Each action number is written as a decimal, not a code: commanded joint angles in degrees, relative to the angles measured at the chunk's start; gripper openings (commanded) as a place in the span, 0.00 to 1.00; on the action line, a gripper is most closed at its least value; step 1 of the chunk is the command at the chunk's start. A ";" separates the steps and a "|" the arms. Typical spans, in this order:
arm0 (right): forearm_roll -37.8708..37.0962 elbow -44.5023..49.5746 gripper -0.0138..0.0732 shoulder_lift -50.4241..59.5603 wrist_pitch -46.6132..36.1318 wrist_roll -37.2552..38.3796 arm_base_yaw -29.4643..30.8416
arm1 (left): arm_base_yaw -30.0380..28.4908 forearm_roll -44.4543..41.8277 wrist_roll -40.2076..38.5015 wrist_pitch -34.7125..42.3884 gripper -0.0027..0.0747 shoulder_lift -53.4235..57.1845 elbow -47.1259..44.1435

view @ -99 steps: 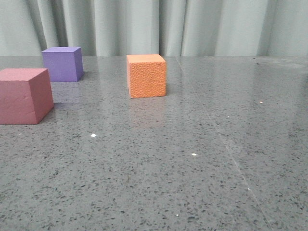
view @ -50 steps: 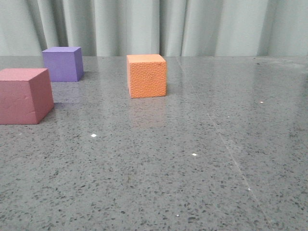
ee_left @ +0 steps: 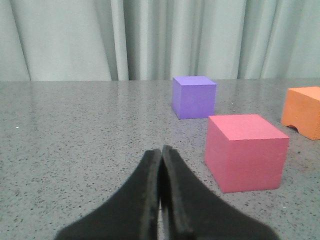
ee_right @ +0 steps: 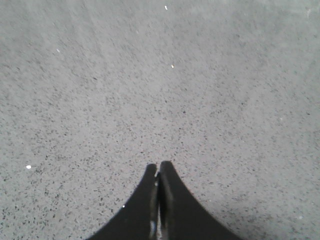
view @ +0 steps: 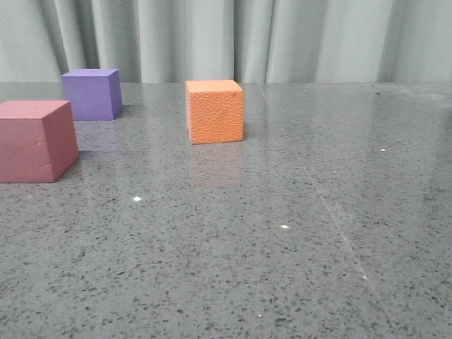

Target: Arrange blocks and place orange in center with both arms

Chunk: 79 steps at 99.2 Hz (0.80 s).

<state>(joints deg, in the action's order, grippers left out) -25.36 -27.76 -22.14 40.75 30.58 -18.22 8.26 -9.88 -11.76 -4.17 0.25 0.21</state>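
Note:
In the front view the orange cube (view: 215, 111) stands mid-table, the purple cube (view: 91, 93) is at the far left, and the pink-red cube (view: 37, 140) is nearer at the left edge. No gripper shows in that view. In the left wrist view my left gripper (ee_left: 161, 150) is shut and empty, low over the table, short of the pink-red cube (ee_left: 245, 151); the purple cube (ee_left: 194, 96) and the notched orange cube (ee_left: 303, 111) lie beyond. My right gripper (ee_right: 158, 166) is shut and empty over bare table.
The speckled grey table (view: 282, 233) runs back to a pale green curtain (view: 233, 39). Small white specks dot the tabletop.

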 commanded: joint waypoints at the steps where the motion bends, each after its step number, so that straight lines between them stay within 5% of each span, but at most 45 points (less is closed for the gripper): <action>1: 0.05 2.56 0.08 4.20 -8.08 -1.22 1.68 | -0.17 0.40 -0.11 5.13 0.01 1.67 -3.03; 32: 22.48 17.20 0.08 19.33 -21.99 -26.05 11.02 | -0.17 0.40 -0.11 5.13 0.01 1.67 -3.03; 79: 23.20 28.54 0.08 24.15 -33.27 -27.00 13.95 | -0.17 0.40 -0.11 5.13 0.01 1.67 -3.03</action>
<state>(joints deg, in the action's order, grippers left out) -2.14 1.35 0.61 13.65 4.16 -4.59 8.26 -9.88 -11.76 -4.17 0.25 0.21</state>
